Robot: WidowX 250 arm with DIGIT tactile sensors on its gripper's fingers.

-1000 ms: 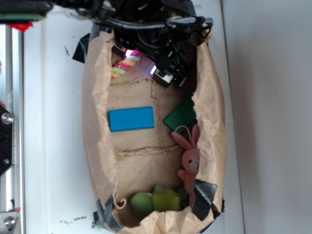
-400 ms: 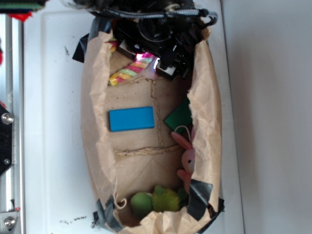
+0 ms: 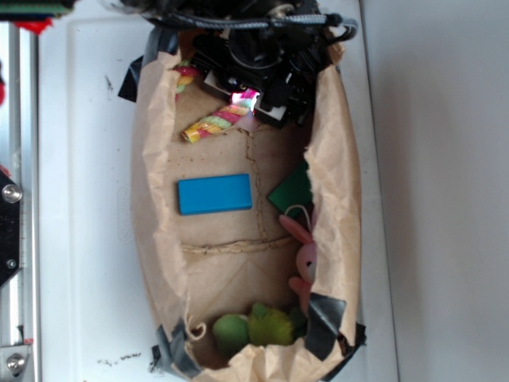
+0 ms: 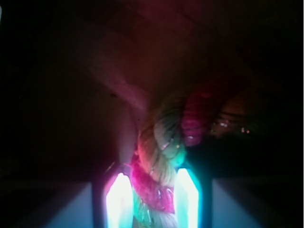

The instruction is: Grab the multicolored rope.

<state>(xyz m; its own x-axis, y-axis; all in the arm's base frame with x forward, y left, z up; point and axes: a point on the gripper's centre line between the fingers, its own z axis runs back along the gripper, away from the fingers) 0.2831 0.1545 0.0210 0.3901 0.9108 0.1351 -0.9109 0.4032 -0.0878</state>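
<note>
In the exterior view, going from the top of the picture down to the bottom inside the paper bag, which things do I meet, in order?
Robot hand → multicolored rope → blue block → pink bunny → green plush toy. The dark green piece beside the block is left out; it overlaps the block's level.

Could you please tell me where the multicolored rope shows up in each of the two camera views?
Exterior: the thick twisted multicolored rope lies near the top of the brown paper-lined bin, above the blue rectangular block, one end under the black claw.
Wrist: the rope fills centre-bottom, running between the glowing fingertips.
Shared landmark: the claw's lit fingertips on the rope.
</note>
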